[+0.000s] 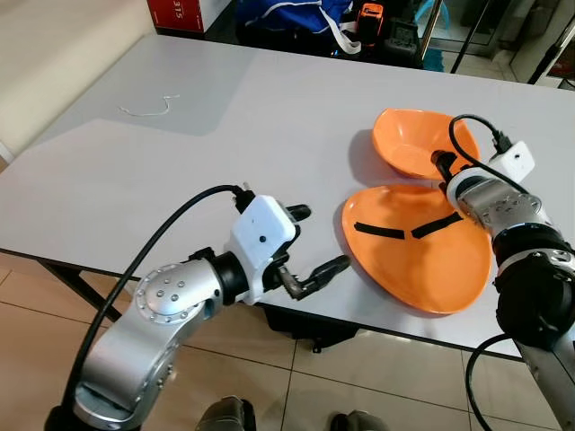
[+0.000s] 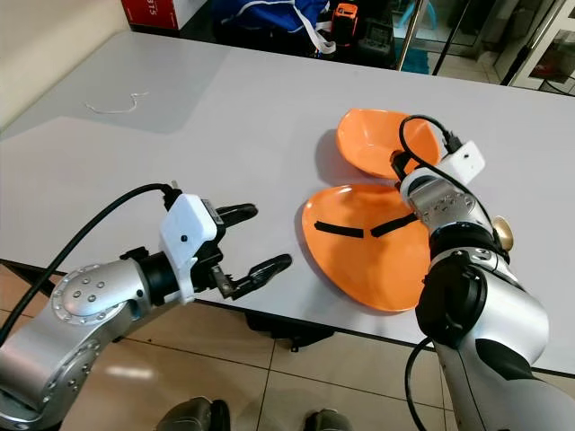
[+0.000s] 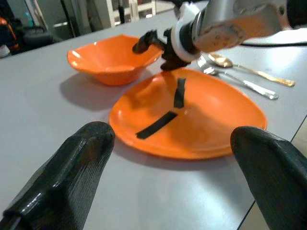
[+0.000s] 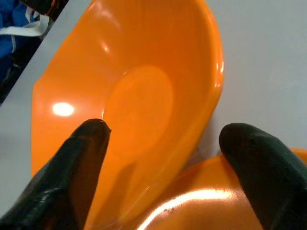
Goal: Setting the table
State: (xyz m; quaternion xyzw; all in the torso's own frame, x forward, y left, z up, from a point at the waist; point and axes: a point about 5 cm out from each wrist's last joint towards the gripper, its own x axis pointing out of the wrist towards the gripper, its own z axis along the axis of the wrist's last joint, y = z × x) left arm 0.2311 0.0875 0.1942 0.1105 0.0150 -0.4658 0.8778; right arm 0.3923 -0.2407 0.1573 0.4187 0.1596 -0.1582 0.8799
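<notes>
An orange plate (image 1: 422, 269) with two black strips (image 1: 377, 231) on it lies near the front edge of the grey table (image 1: 225, 135). Just behind it sits an orange bowl (image 1: 409, 144). My right gripper (image 4: 163, 129) is open astride the bowl's near rim (image 4: 211, 96), one finger over the inside and the other over the plate's far edge. My left gripper (image 1: 314, 241) hovers open at the table's front edge, left of the plate, holding nothing. Silver cutlery (image 3: 240, 81) and a gold spoon (image 3: 249, 72) lie on the table beyond the plate's right side.
A thin white string (image 1: 148, 109) lies at the far left of the table. Behind the table are a red box (image 1: 175, 11) and a blue bag (image 1: 287, 13). Tiled floor (image 1: 36, 323) lies below the front edge.
</notes>
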